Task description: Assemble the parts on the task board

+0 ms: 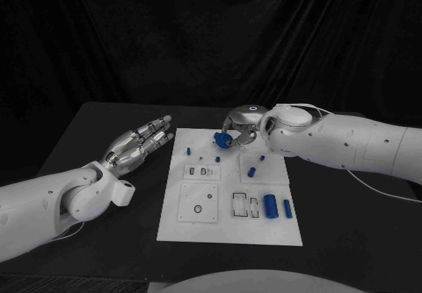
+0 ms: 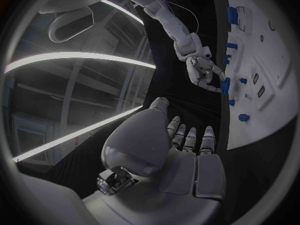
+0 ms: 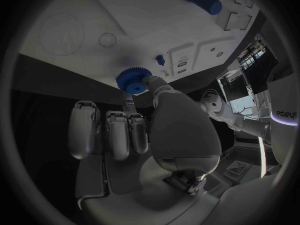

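- My right robot hand (image 1: 242, 131) pinches a blue gear (image 1: 222, 140) between thumb and a finger, above the far edge of the board (image 1: 228, 229).
- The gear's (image 3: 131, 79) teeth show clearly in the right wrist view, just beyond my fingertips (image 3: 147, 80).
- My left robot hand (image 1: 139, 144) holds nothing, fingers stretched out and slightly apart, over the worktop (image 1: 97, 131) just beside the board's left edge.
- Two blue cylinders (image 1: 278, 207) lie on the board, well nearer me than the right robot hand.
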### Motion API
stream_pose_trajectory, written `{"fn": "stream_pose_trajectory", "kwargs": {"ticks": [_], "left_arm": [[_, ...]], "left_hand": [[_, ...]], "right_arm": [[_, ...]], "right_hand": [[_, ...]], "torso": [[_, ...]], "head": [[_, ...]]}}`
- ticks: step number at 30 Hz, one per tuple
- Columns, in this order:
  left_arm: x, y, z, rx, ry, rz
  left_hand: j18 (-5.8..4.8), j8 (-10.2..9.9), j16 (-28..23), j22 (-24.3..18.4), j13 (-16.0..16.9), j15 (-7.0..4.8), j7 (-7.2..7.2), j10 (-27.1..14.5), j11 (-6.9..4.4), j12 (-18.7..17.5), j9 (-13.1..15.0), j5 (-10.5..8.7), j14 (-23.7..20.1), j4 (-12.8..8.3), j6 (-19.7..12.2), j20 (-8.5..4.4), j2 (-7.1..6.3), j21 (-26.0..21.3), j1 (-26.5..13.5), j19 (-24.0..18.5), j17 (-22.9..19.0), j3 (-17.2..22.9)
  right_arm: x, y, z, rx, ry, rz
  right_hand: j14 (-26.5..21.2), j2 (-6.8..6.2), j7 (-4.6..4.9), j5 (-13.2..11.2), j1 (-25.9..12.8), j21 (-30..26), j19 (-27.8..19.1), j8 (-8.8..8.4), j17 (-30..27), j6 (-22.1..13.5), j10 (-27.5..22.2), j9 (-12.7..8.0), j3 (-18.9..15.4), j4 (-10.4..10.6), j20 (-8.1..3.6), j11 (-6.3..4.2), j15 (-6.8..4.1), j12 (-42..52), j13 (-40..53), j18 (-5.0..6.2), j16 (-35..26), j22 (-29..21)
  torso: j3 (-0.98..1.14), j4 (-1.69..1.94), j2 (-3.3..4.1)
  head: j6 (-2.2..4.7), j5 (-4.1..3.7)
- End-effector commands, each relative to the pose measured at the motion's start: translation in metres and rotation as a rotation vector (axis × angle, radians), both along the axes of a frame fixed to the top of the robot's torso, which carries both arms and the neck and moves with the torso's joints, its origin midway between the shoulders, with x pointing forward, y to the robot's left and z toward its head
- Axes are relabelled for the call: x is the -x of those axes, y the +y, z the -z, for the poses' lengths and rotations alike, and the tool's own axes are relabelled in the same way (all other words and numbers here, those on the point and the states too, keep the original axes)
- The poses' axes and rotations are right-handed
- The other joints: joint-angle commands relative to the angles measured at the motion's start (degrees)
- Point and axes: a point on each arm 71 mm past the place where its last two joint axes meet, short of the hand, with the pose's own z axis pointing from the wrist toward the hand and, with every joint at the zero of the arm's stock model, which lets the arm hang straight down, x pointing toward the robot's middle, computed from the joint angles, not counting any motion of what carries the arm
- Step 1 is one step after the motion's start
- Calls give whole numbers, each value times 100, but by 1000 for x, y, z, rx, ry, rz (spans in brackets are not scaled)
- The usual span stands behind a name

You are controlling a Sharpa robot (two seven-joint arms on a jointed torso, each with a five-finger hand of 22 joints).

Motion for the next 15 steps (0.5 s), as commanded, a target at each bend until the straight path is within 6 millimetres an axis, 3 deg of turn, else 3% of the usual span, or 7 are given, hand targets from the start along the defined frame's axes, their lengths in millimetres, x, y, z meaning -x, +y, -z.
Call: {"fn": "stream_pose_trajectory", "kwargs": {"ticks": [1,15], "left_arm": [[0,-3,-2,18,-8,16],[0,-5,-2,20,-5,23]], "left_hand": [[111,2,37,7,-6,32,7,-20,4,2,0,27,3,16,-33,42,-3,24,57,-2,6,35],[111,2,40,8,-6,42,7,-19,7,4,0,27,4,17,-33,48,-3,25,56,0,7,37]], "right_arm": [[-3,5,2,4,30,-5],[-12,24,8,24,44,-3]], "right_hand": [[551,35,-65,24,5,32,13,391,1295,79,601,785,42,7,31,30,48,20,1506,-79,-12,660],[551,24,-15,-28,3,11,4,291,1295,3,601,763,130,-1,73,83,93,20,1506,-75,-14,655]], "torso": [[4,9,7],[5,0,5]], "head": [[8,-16],[8,-20]]}}
